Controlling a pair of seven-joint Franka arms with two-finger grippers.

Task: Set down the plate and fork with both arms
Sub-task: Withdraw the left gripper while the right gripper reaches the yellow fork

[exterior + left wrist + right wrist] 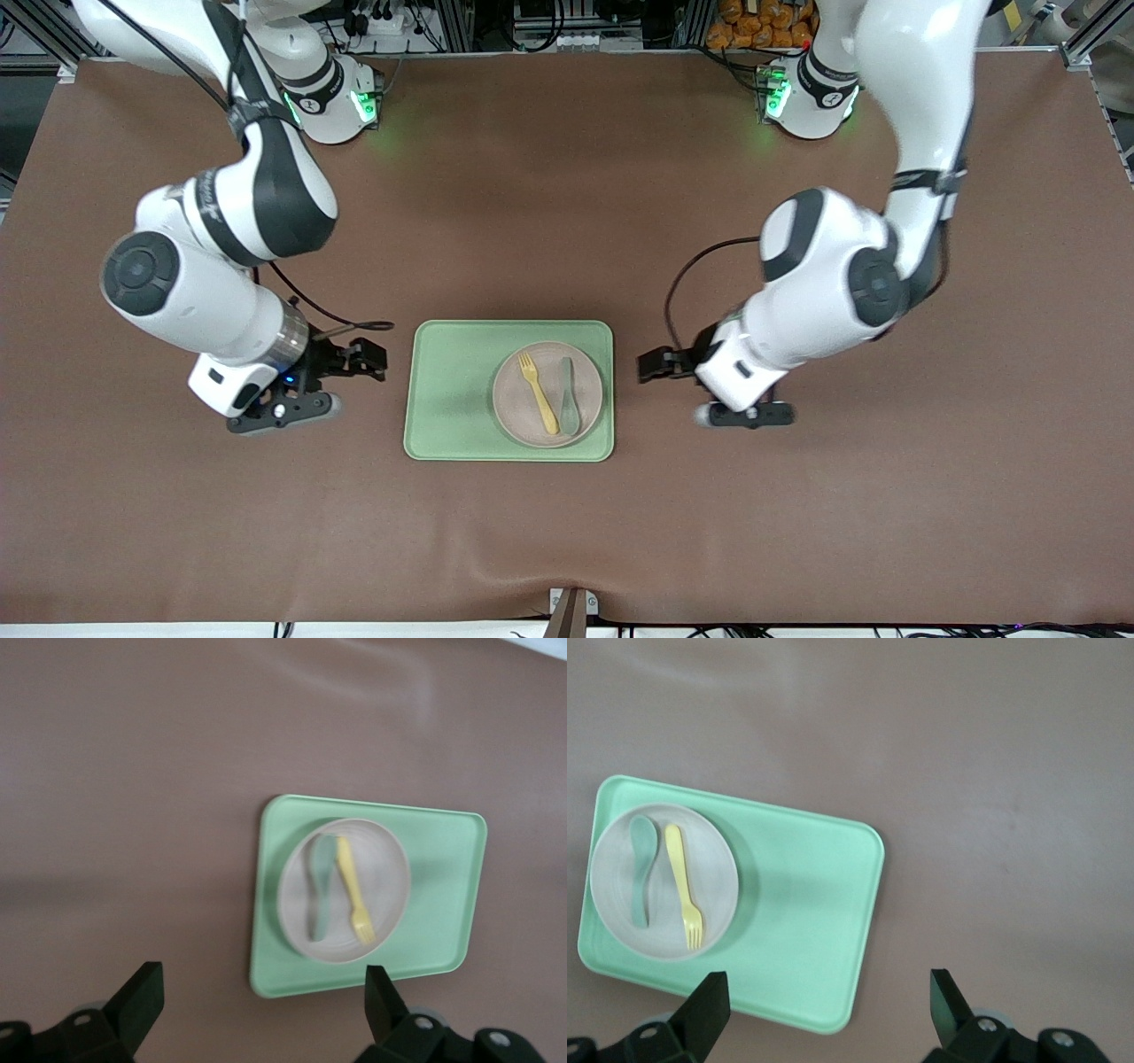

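Two grippers are hanging empty, one at each short end of the tray [452, 390]. I am reading the left gripper [651, 365] as spread wide with nothing between its fingers, and the right gripper [370, 356] the same; both wrist views show an open gap.

Plate [547, 394] is sitting in the tray's half toward the left arm's end of the bench, so that arm has the shorter reach. Fork [539, 392] is lying flat on the plate beside the knife [568, 400], close but probably not touching, though I cannot be sure.

Tray is lying mid-bench, somewhat toward the front edge. Bare brown bench [567, 177] is lying open on all sides, so I am judging room for set-down ample. Tray rim may be hindering a low grip on the plate.
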